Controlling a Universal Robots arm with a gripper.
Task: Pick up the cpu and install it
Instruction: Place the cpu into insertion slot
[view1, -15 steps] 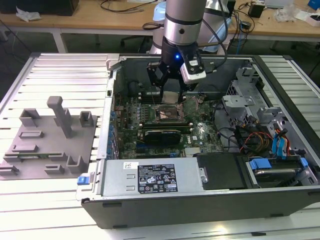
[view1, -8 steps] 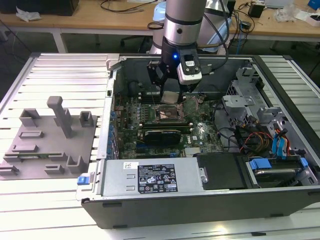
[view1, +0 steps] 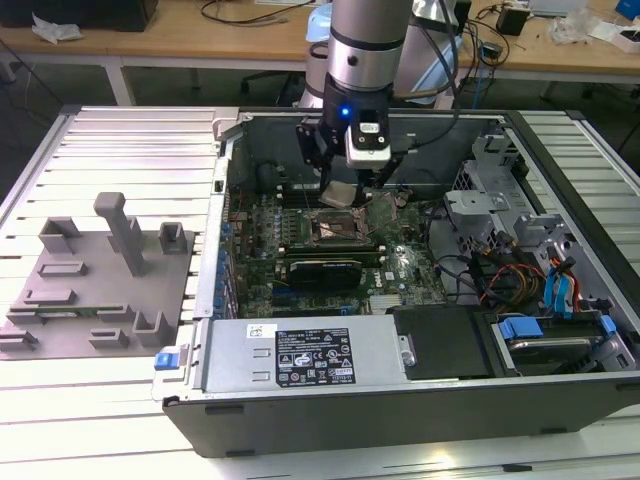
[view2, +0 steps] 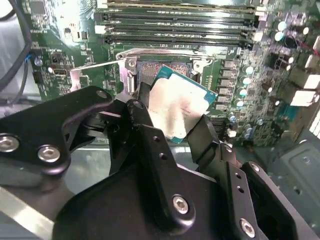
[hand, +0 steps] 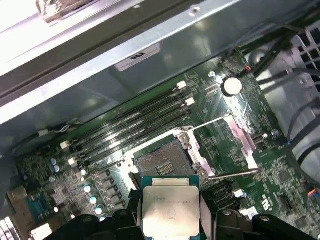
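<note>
The cpu (view1: 340, 193), a small flat square chip with a silvery top, is held between the black fingers of my gripper (view1: 345, 188) inside the open computer case. In the second wrist view the cpu (view2: 180, 110) sits tilted between the fingers (view2: 145, 127), a little above the motherboard. In the first wrist view the cpu (hand: 170, 207) hangs just beside the open socket (hand: 162, 162), whose metal frame is swung up. The same socket (view1: 338, 225) lies right under the gripper in the exterior view, and the socket (view2: 152, 70) lies just beyond the chip in the second wrist view.
A grey moulded tray (view1: 60, 270) with blocks and posts lies on the slatted table at the exterior view's left. Memory slots (hand: 135, 125) run beside the socket. The power supply (view1: 300, 355), cables (view1: 520, 275) and drive cages (view1: 480, 190) crowd the case.
</note>
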